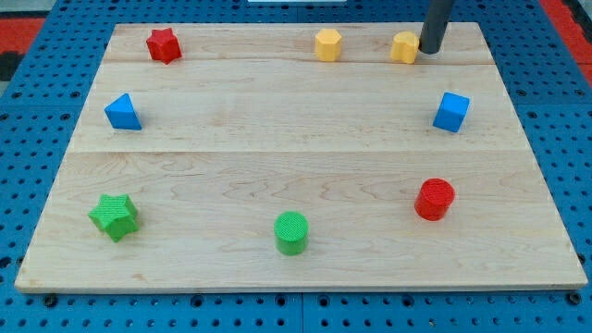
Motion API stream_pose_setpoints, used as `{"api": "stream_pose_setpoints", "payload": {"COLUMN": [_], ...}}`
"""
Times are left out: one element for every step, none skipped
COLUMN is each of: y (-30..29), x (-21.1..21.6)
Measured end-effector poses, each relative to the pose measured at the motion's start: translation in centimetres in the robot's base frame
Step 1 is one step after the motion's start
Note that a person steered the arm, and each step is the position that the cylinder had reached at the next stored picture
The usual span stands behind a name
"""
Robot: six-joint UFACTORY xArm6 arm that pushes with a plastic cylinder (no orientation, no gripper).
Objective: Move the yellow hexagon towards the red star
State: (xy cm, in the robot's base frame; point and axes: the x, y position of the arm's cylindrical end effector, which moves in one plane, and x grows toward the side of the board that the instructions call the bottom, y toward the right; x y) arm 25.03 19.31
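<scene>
My tip (431, 51) has no jaws. It touches, I think, a yellow block (404, 47); the yellow hexagon (327, 44) and red star (163, 44) lie further left.

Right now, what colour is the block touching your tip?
Yellow block, beside my tip; camera view.

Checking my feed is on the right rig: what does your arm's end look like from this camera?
Only a straight, dark grey rod shows, round in section, entering from the view's top edge. My tip is plain and blunt. No cables, markings or sleeve are visible; the arm above is out of frame.
</scene>
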Motion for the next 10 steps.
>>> {"api": "stream_pose_setpoints", "payload": {"y": [0.0, 0.0, -1.7, -6.5, -7.8, -8.7, -10.6, -11.3, -4.3, -3.9], "x": [0.0, 0.0, -1.0, -1.6, -2.2, -3.4, -5.6, -5.3, -4.7, -2.2]}}
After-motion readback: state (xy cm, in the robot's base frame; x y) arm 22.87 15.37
